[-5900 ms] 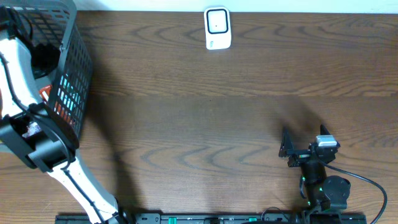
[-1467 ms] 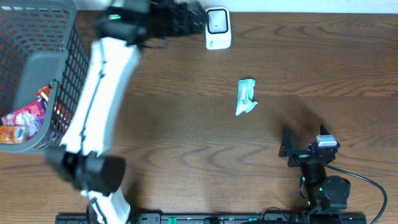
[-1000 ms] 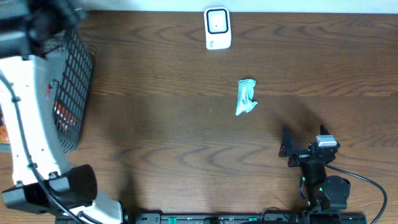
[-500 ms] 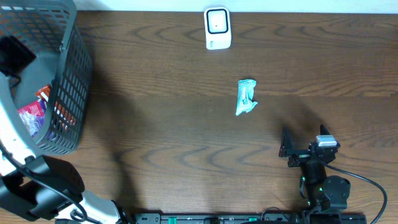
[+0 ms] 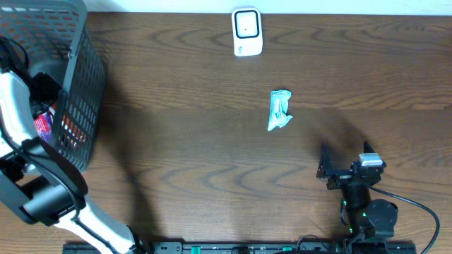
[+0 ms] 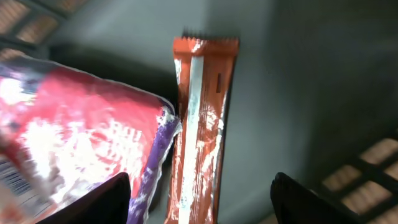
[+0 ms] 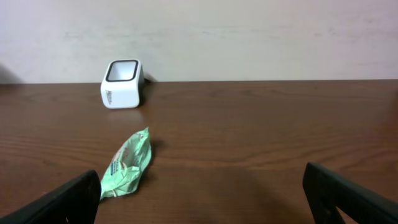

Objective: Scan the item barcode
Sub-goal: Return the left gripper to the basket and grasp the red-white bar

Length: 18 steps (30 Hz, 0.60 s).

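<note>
Hovering my left gripper [image 6: 202, 208], jaws apart and empty, over an orange bar [image 6: 202, 124] on the basket [image 5: 78, 85] floor beside a red pouch [image 6: 74, 143]. I judge it light, crinkly and slippery, best pinched across its narrow middle. Right gripper [image 7: 205, 199] idles wide open.

Left arm [image 5: 21, 120]: back down inside the basket [image 5: 85, 92], upper left of frame.
Green packet [image 5: 280, 111]: now lying on the counter [image 5: 212, 141], centre.

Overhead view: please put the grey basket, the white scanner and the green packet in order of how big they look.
1. Grey basket, by far the largest, though partly cut off by the frame edge.
2. White scanner.
3. Green packet, only a little smaller than the scanner.
</note>
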{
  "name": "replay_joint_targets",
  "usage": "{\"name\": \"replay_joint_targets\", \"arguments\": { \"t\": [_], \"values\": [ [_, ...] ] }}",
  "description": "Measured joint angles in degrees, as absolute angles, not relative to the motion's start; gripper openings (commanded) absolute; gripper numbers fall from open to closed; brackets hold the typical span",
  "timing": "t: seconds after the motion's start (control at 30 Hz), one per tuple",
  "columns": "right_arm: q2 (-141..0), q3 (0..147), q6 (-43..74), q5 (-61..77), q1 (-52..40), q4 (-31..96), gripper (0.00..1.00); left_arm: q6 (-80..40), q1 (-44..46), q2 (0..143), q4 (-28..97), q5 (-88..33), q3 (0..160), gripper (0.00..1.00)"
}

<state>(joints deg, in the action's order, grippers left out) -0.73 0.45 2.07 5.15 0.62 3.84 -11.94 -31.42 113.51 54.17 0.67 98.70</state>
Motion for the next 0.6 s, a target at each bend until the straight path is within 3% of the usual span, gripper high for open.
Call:
{"name": "replay_joint_targets", "arguments": {
  "t": [0.6],
  "values": [
    [-0.73,0.45,2.07,5.15,0.62,3.84,0.99,-11.92,-31.42,121.95,56.62,2.11,98.70,0.61]
  ]
}}
